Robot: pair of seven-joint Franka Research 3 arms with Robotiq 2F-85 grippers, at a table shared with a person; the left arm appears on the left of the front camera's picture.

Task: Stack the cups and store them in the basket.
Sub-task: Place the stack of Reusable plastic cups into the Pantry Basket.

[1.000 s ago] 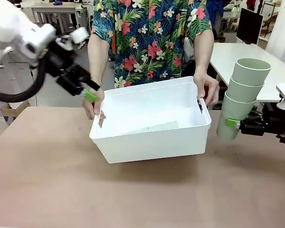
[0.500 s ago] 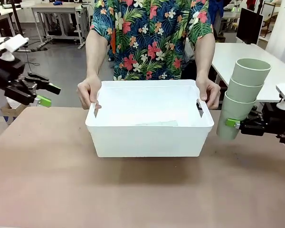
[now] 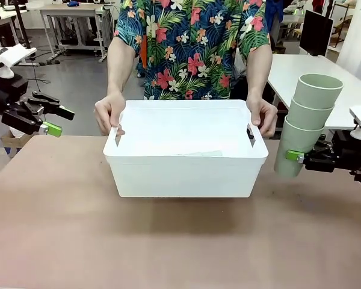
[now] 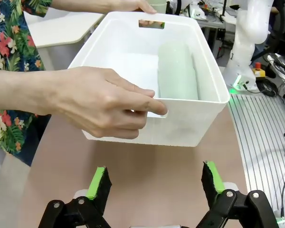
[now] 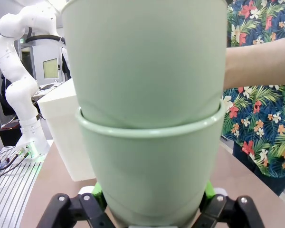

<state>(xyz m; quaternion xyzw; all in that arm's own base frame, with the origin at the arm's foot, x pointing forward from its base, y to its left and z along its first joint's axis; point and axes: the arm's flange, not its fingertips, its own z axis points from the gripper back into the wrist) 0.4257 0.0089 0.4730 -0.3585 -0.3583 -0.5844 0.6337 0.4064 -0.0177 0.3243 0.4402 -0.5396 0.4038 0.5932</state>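
Basket: you see a large white rectangular plastic basket (image 3: 186,177) with smooth solid walls, a rolled rim and a cut-out slot in each short end. It is held just above the middle of the surface (image 3: 168,247), one long side toward the robot.
Surface: flat, matte, pale brown.
Person's hands: one hand (image 3: 108,113) and the other hand (image 3: 262,115) each grip a short end of the basket at its slot. In the left wrist view the near hand's fingertips curl into the slot.
Lying cups: the pale mint-green lying cups (image 4: 176,71) rest on their side on the basket floor, along its length and beside one long wall. They are smooth and tapering, and you cannot count them from here.
Held stack: the held stack (image 3: 307,120) is three nested tumblers of glossy mint plastic, rims up and leaning a little. It hangs in the air near the basket's right short end, apart from it.
Right fingers: your right fingers (image 3: 293,155), black with green pads, are closed on the lowest tumbler of the held stack, one pad on each side.
Left fingers: your left fingers (image 3: 54,128) are spread wide and hold nothing. They sit off the surface's left edge, well apart from the basket, and point toward its short end.
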